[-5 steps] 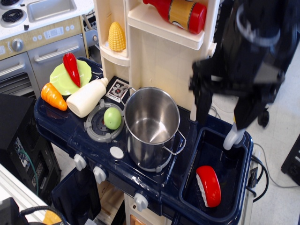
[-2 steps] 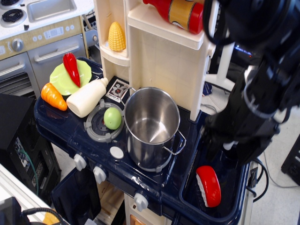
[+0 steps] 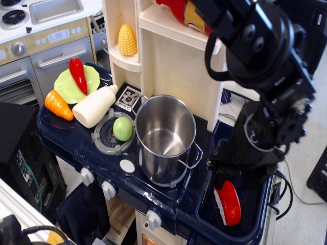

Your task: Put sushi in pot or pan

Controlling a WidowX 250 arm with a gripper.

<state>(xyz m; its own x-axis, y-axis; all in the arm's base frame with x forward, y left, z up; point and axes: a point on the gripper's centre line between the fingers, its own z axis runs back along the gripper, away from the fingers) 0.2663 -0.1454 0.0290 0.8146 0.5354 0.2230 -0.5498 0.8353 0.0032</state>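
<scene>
The sushi (image 3: 229, 204), a glossy red top over a white ribbed base, lies in the dark blue sink (image 3: 203, 217) at the right of the toy kitchen. My black gripper (image 3: 240, 172) hangs low over the sink, just above the sushi's far end, and hides that end. Its jaws look spread apart with nothing held. The shiny steel pot (image 3: 159, 164) stands upright and empty on the stove top, left of the sink, its wire handle (image 3: 193, 157) toward the gripper.
A green ball (image 3: 122, 128) sits on the burner left of the pot. A white bottle (image 3: 94, 105), carrot (image 3: 58, 105) and red chili (image 3: 78, 74) on a green plate (image 3: 91, 77) lie at far left. Corn (image 3: 127, 40) and a ketchup bottle (image 3: 179, 10) sit on the cream shelves behind.
My arm has come down from high at the right to just above the sushi in the sink. The sushi, pot and other objects have not moved.
</scene>
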